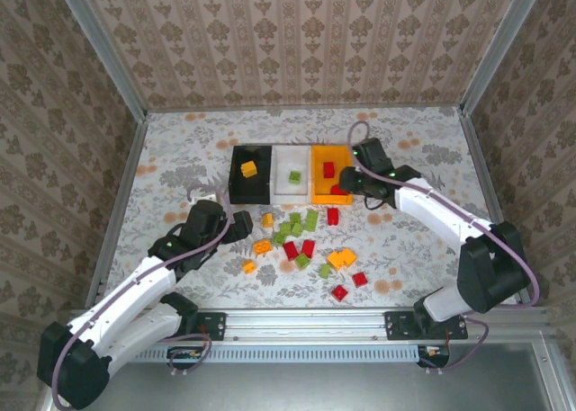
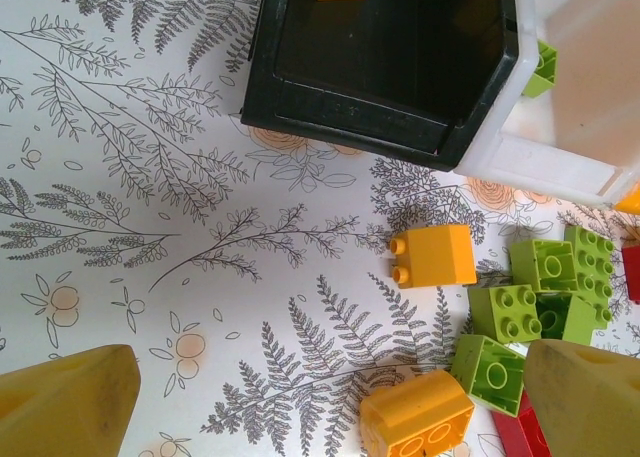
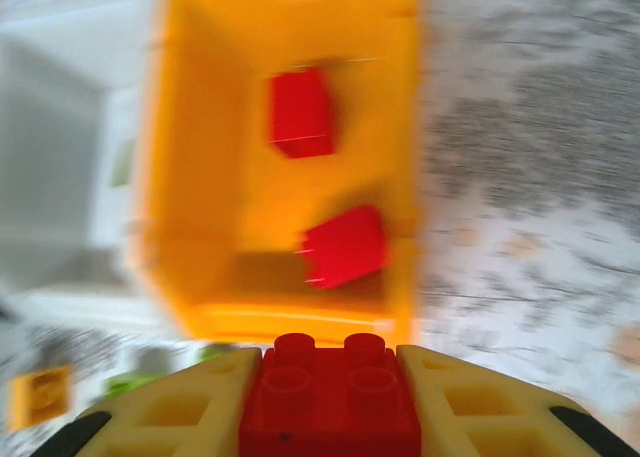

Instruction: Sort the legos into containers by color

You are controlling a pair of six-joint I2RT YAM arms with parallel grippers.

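Gripping a red brick (image 3: pixel 330 407) tight between its fingers, the right hand (image 1: pixel 346 184) hangs at the near edge of the orange bin (image 3: pixel 160 177), which holds two reds. The step in hand looks like the drop-off, so the next move calls for clearing the rim and letting go over the opening. Most legos (image 1: pixel 306 240) lie loose on the tabletop (image 1: pixel 180 159) before the bins. The left hand (image 1: pixel 236 228), wide open and empty, hovers above a yellow brick (image 2: pixel 435 255) near the black bin (image 2: pixel 350 127).

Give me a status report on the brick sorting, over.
Right gripper shut on red plastic brick, at the orange plastic bin. Left gripper open above loose bricks. Nothing between them.
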